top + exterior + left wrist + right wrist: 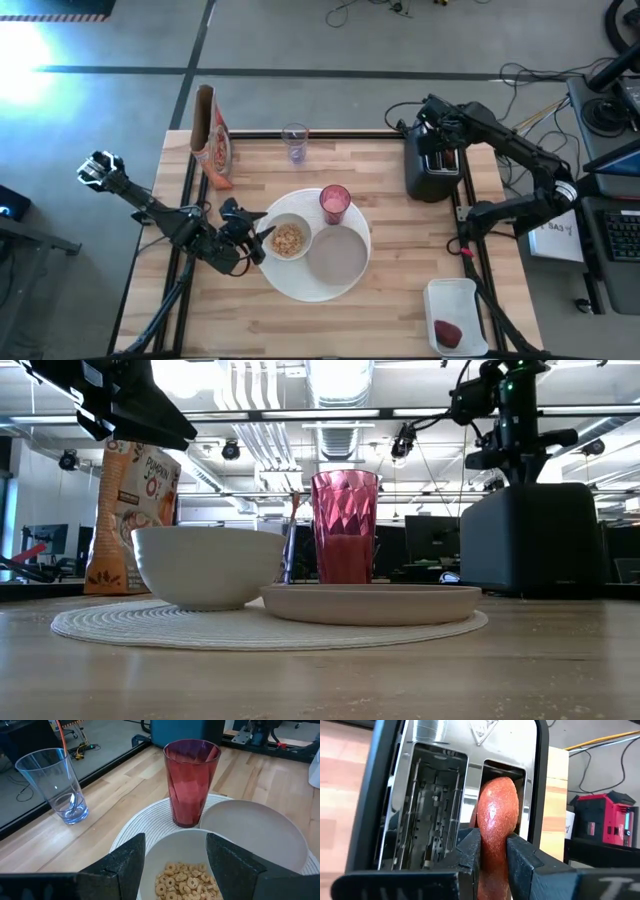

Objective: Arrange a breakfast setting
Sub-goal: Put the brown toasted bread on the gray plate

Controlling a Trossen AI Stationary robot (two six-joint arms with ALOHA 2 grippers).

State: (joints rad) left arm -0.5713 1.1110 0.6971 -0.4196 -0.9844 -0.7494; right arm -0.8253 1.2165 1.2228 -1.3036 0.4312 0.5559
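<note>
Bread: round browned bread piece [495, 827] pinched between closed fingers of right gripper [492, 857], standing in slot of black-and-silver toaster [432, 160], upper right of high view, likely being lowered into the slot. Left gripper [256, 238] part open in the air above rim of small white bowl [288, 238].

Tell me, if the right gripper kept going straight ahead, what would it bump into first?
Most likely the toaster. The right gripper is shut on the bread, which stands in one toaster slot, so going on would push the bread deeper before the fingers hit the toaster's top. Depth is hard to judge.
</note>
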